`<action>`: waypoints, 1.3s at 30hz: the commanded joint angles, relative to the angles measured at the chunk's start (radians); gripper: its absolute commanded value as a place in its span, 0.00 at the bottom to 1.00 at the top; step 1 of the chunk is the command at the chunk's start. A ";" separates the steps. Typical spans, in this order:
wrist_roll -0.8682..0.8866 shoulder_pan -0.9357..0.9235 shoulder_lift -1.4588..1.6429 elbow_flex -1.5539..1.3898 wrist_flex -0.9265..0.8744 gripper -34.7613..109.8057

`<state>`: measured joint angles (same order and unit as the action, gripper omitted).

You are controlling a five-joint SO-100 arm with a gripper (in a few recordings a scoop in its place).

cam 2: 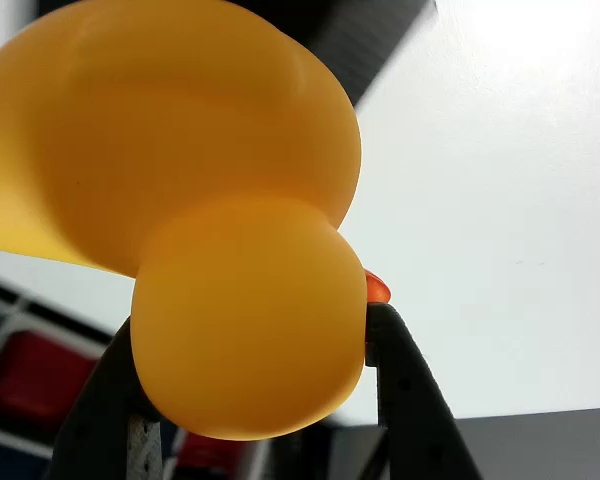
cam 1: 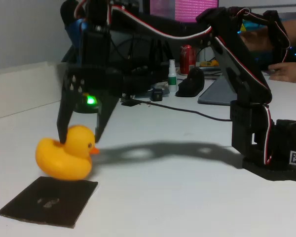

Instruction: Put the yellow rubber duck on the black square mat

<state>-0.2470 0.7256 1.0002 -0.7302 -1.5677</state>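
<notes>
In the fixed view the black arm (cam 1: 246, 98) reaches from its base at the right across the white table (cam 1: 187, 197) to the left side. The gripper (cam 1: 81, 133) points down, and its two black fingers (cam 1: 64, 123) stand on both sides of the head of the yellow rubber duck (cam 1: 66, 157). The jaws pinch the duck's head. In the wrist view the round head sits between the two fingers (cam 2: 405, 390), and the small orange beak touches the right finger. The duck (cam 2: 195, 220) is at the left of the table, its beak toward the right. Its body is tilted and is over the far edge of the black square mat (cam 1: 49, 201); whether it touches the mat I cannot tell. The mat lies flat at the near left, with a faint grey mark in its middle. A green light (cam 1: 91, 101) shines on the gripper. Far behind stand a red can (cam 1: 187, 58) and a small white bottle (cam 1: 172, 76), and a person's hand (cam 1: 291, 71) rests at the far right.
</notes>
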 commanded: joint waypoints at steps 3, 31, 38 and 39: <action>-0.012 0.023 -0.009 0.048 0.003 0.36; -0.106 0.031 -0.011 0.035 -0.011 0.48; -0.107 0.034 -0.002 0.041 -0.012 0.48; -0.109 0.034 0.000 0.044 -0.014 0.48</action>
<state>-0.3390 0.7317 0.9618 -0.7256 -1.5693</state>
